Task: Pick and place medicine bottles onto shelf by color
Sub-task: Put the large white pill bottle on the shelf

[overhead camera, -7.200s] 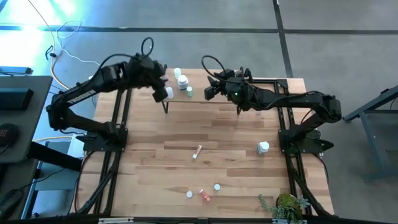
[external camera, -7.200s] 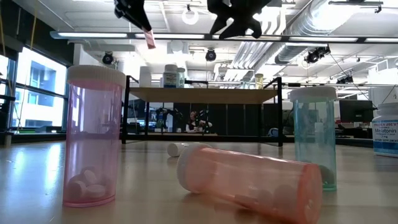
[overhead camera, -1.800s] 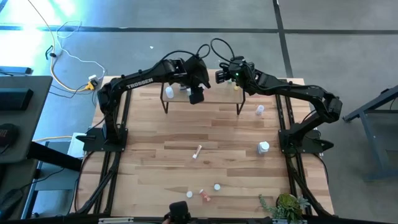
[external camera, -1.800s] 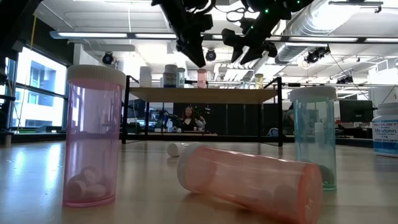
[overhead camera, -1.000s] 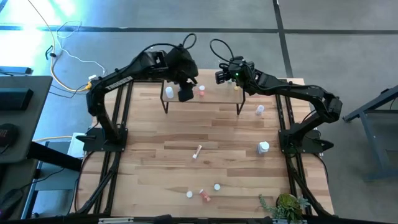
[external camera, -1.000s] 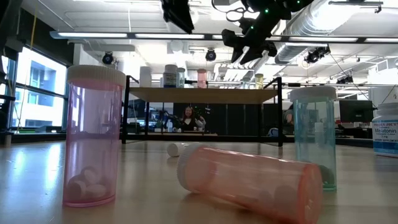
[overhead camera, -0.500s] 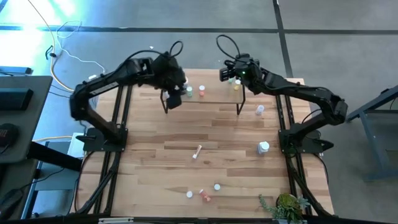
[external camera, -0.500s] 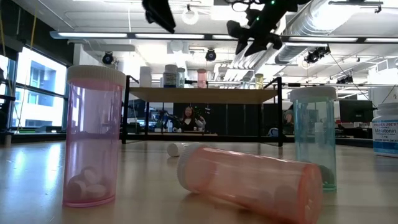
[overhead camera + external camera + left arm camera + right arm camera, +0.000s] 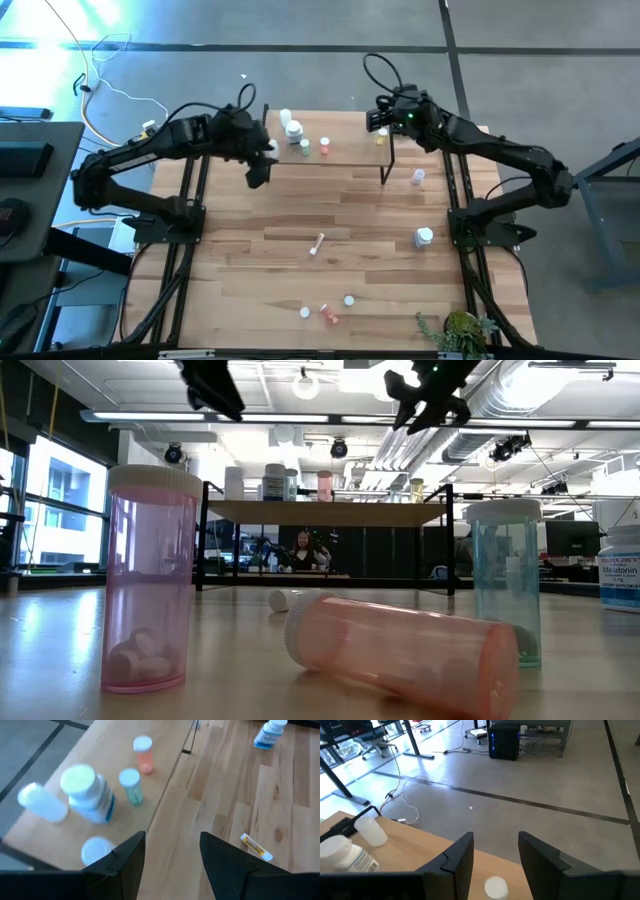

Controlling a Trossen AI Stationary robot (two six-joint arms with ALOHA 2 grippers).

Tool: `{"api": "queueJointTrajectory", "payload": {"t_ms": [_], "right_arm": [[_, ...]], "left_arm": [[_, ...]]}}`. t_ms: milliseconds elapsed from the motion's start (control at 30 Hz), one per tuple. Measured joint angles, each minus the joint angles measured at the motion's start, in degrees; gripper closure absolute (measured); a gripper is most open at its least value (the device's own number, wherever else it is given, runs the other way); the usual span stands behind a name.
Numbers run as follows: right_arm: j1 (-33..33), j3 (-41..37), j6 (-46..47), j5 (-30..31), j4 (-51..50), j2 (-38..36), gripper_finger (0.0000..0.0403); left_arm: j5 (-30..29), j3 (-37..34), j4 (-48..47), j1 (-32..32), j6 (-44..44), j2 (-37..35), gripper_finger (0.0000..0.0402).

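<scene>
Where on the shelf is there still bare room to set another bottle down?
The shelf is bare between the pink bottle and the yellowish bottle at its right end. Its left end is crowded: white bottles and a green one cluster there.

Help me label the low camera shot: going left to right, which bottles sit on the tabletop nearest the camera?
Upright pink bottle → pink-orange bottle lying on its side → upright teal bottle → white bottle with a blue label at the right edge.
</scene>
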Motion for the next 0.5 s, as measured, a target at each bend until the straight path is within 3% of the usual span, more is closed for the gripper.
{"api": "queueJointTrajectory", "payload": {"t_ms": [267, 500], "right_arm": [[0.45, 0.00, 0.87, -6.25, -2.89, -4.53, 0.0250], [3.77, 0.00, 1.36, -7.63, -5.41, -7.98, 0.0210]], "left_arm": [[0.00, -9.13, 2.67, 0.00, -3.61, -10.46, 0.0222], [0.02, -14.47, 4.39, 0.00, -6.88, -18.49, 0.0222]]}}
